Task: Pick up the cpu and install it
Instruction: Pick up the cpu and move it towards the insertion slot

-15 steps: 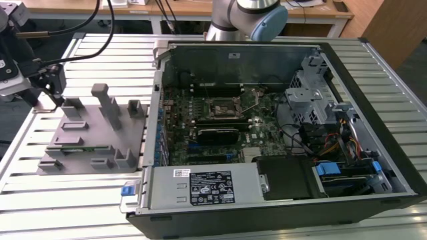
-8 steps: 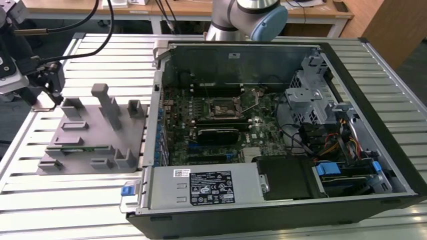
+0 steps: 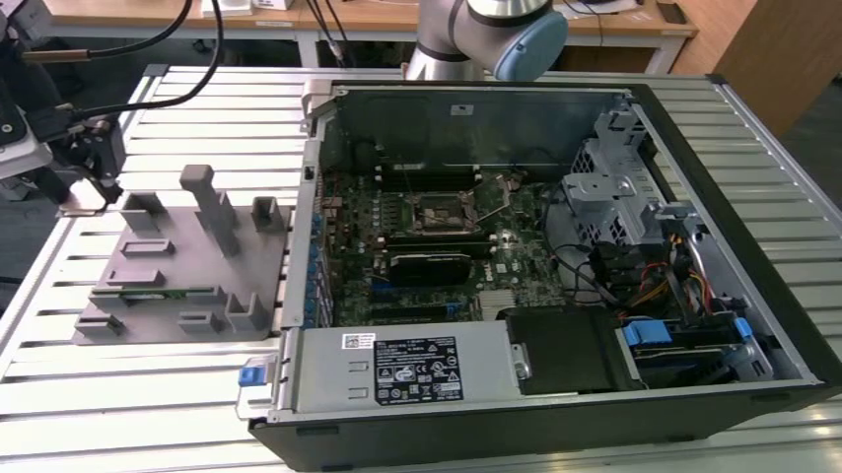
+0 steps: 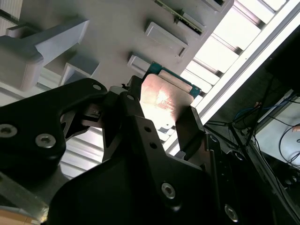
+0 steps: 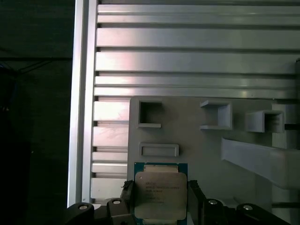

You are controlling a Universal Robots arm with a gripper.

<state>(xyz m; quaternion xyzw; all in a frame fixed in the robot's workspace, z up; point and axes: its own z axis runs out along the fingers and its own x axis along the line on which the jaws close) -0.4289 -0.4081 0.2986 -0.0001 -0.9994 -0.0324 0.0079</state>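
The cpu (image 5: 161, 191) is a small square chip with a silvery top and a thin green rim. It sits between the two black fingers of my gripper (image 5: 161, 199), which press its opposite edges. In the second wrist view the cpu (image 4: 165, 96) hangs a little above the grey fixture plate (image 4: 117, 33), with the gripper (image 4: 161, 107) shut on it. In the exterior view my gripper (image 3: 82, 197) is at the far left, over the fixture plate's (image 3: 270, 286) back left corner. The black motherboard socket (image 3: 441, 212) lies inside the open computer case, well to the exterior view's right of the gripper.
The fixture plate carries several upright grey blocks (image 3: 208, 202) and pockets (image 5: 150, 114). The open computer case (image 3: 736, 325) with drive cage, cables and power supply (image 3: 394, 370) fills the exterior view's middle and right. The slatted aluminium table (image 5: 187, 61) ends at an edge close to the gripper.
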